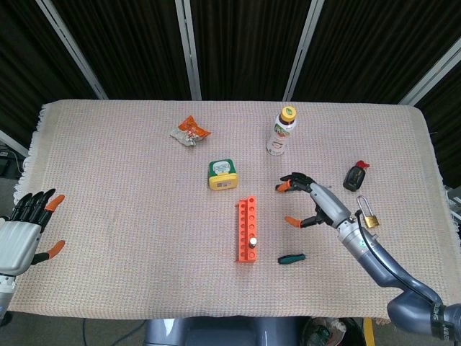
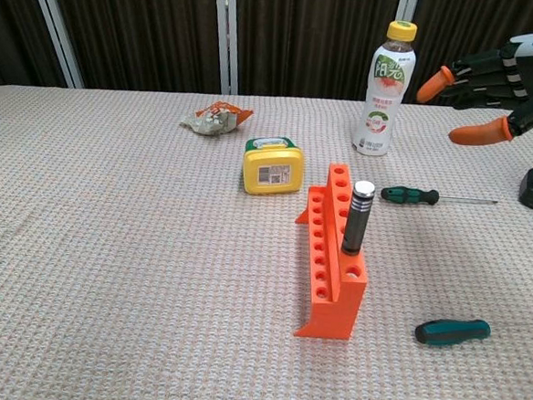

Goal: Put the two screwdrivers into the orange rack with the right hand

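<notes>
The right hand [image 1: 306, 198] hangs above the tabletop [image 1: 130, 216] with its fingers spread wide and nothing in them. In the chest view it shows at the upper right, raised above the long screwdriver [image 2: 436, 197], which lies flat on the cloth behind the orange rack [image 2: 334, 260]; in the head view the hand covers that tool, so only the chest view shows it.

The orange rack stands near the middle of the tabletop. 1 dark cylinder with a silver top stands upright in a hole of the rack's right row, close to the near end. A short green-handled tool [image 1: 292, 258] lies flat on the cloth just beside the rack's near right corner, apart from it.

The left hand [image 1: 25, 231] sits at the left edge of the tabletop, fingers apart, holding nothing.

Behind the rack are a yellow tub, a drink bottle [image 1: 282, 131] and a crumpled snack wrapper [image 1: 190, 131]. A brass padlock [image 1: 369, 216] and a black key fob [image 1: 355, 176] lie to the right.
</notes>
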`<action>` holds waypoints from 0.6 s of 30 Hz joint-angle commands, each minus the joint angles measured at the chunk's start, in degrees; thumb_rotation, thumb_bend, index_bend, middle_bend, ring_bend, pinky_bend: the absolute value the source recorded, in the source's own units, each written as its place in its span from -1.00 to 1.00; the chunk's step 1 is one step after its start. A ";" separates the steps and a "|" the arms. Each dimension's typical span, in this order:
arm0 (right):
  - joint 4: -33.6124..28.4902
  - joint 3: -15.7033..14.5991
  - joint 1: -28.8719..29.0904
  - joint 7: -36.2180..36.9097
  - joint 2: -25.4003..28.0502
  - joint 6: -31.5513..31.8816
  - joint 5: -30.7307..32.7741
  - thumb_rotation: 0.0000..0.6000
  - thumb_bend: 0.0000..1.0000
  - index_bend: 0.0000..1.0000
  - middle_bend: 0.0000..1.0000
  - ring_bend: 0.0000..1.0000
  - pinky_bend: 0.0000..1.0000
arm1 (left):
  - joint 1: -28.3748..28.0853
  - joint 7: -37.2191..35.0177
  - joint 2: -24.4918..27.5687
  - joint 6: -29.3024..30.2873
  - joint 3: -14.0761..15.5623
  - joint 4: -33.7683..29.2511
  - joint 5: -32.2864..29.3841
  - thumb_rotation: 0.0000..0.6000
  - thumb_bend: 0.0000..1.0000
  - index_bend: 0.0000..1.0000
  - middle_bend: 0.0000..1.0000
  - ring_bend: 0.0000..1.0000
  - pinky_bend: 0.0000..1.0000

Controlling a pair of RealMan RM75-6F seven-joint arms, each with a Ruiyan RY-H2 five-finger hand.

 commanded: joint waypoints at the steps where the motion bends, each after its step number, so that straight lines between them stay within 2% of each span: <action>1: 4.34 0.63 1.14 -4.19 -1.57 -1.58 3.75 1.00 -0.49 -0.27 -0.68 -1.00 -1.00 | -0.05 0.41 0.03 0.14 0.10 -0.41 0.45 1.00 -0.52 -0.82 -1.00 -1.00 -1.00; 7: 12.04 -0.03 3.09 -20.25 -8.44 1.25 9.71 1.00 -0.49 -0.23 -0.68 -1.00 -1.00 | 0.18 1.56 0.47 0.68 0.22 -1.75 0.88 1.00 -0.52 -0.83 -1.00 -1.00 -1.00; 10: 18.08 -1.25 5.55 -35.08 -14.13 4.38 11.43 1.00 -0.49 -0.23 -0.68 -1.00 -1.00 | 0.42 2.39 0.76 0.77 0.51 -2.60 1.03 1.00 -0.52 -0.83 -1.00 -1.00 -1.00; 15: 21.88 -1.31 7.67 -48.12 -19.32 6.87 14.77 1.00 -0.49 -0.24 -0.69 -1.00 -1.00 | 0.75 2.84 1.06 0.94 0.61 -3.11 0.77 1.00 -0.52 -0.83 -1.00 -1.00 -1.00; 18: 23.79 -1.08 9.12 -53.25 -21.87 6.48 16.60 1.00 -0.49 -0.26 -0.69 -1.00 -1.00 | 0.94 2.82 1.17 0.87 0.70 -3.04 0.48 1.00 -0.52 -0.83 -1.00 -1.00 -1.00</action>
